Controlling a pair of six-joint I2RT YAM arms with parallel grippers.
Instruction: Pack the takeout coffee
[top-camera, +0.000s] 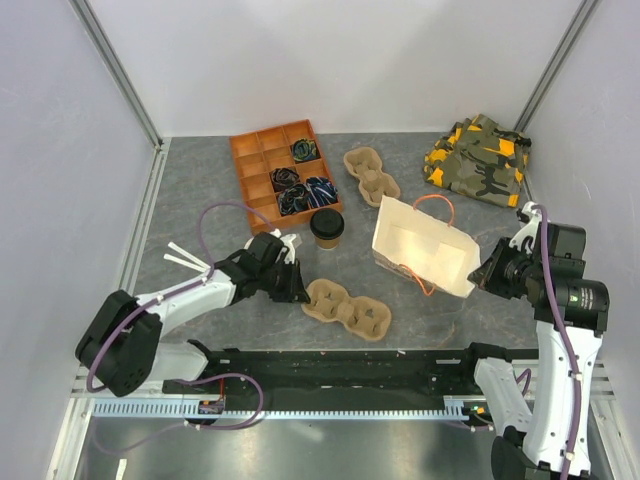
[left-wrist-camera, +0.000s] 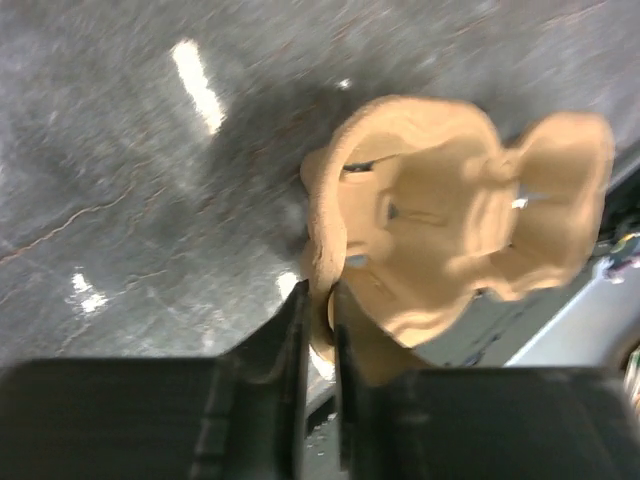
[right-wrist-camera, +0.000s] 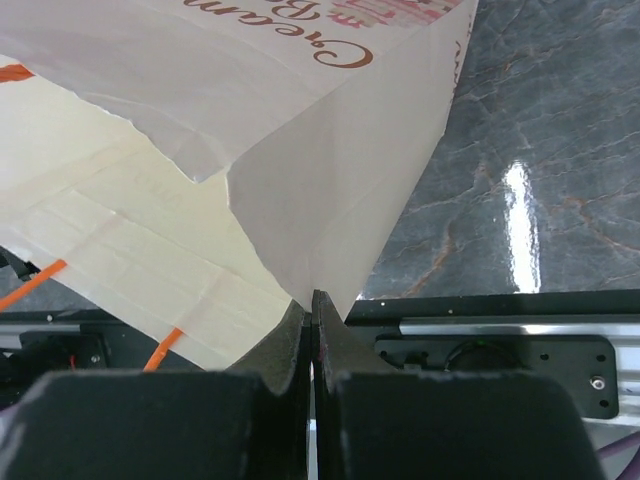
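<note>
The takeout coffee (top-camera: 326, 226), a tan cup with a black lid, stands upright mid-table with no gripper on it. My left gripper (top-camera: 297, 287) is to its near left, shut on the left rim of a brown pulp cup carrier (top-camera: 350, 310). In the left wrist view the fingers (left-wrist-camera: 318, 312) pinch that carrier's (left-wrist-camera: 460, 225) edge. My right gripper (top-camera: 489, 276) is shut on the near right edge of a white paper bag (top-camera: 425, 250), which stands upright with its mouth open upward. The right wrist view shows the jaws (right-wrist-camera: 312, 303) clamped on the bag's (right-wrist-camera: 300, 150) fold.
A second pulp carrier (top-camera: 371, 175) lies at the back. An orange compartment tray (top-camera: 262, 165) with dark items sits back left of it. A camouflage cloth (top-camera: 480, 158) lies at the back right. White sticks (top-camera: 185, 258) lie behind my left arm.
</note>
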